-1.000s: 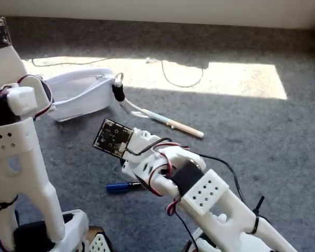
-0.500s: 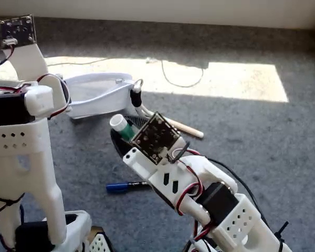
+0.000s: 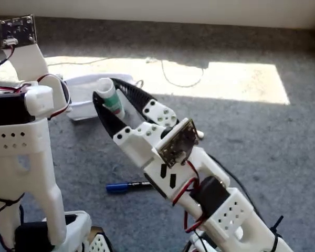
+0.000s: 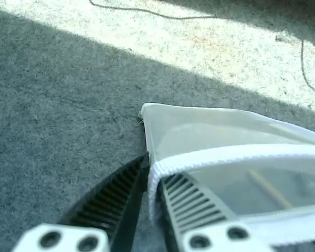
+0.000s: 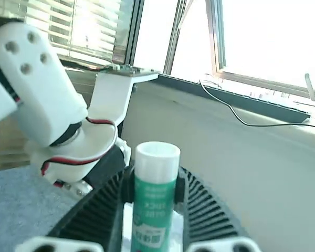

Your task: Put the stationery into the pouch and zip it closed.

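My right gripper (image 3: 107,92) is shut on a green and white glue stick (image 3: 111,102), held upright in the air just in front of the white pouch (image 3: 86,84). In the right wrist view the glue stick (image 5: 156,199) stands between the black jaws. My left gripper (image 4: 147,163) is shut on the pouch's white zipper edge (image 4: 210,157) and holds the pouch (image 4: 199,128) open. A blue pen (image 3: 127,186) lies on the carpet under the right arm. The end of a pencil (image 3: 200,134) peeks out beside the right wrist.
Grey carpet (image 3: 262,136) covers the floor, with a sunlit patch and a thin black cable (image 3: 181,84) behind the pouch. The left arm's white body (image 3: 21,152) stands tall at the left, close to the right gripper. Open carpet lies to the right.
The right arm has risen from the carpet with the glue stick and swung it up toward the pouch. The left arm shifted the pouch to the right early on, then held still.
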Motion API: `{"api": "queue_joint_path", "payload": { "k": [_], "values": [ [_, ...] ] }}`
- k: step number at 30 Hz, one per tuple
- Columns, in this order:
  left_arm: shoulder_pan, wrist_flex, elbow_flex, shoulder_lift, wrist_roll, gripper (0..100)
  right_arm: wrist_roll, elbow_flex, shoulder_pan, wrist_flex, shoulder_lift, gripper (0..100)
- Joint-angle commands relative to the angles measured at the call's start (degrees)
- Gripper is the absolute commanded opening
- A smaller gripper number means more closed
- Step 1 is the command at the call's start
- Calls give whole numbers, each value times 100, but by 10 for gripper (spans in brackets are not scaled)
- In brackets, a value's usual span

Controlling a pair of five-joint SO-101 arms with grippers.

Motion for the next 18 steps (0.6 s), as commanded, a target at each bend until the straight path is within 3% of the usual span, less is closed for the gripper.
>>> {"api": "queue_joint_path", "payload": {
  "k": [1, 9, 18],
  "values": [
    [110, 18, -180, -57, 70, 7, -9, -92, -13, -954, 488, 29],
    [84, 18, -171, -57, 70, 7, -9, -92, -4, -2387, 1604, 29],
    [75, 18, -171, -57, 62, 7, -35, -92, 312, -3108, 2141, 29]
  ]
}}
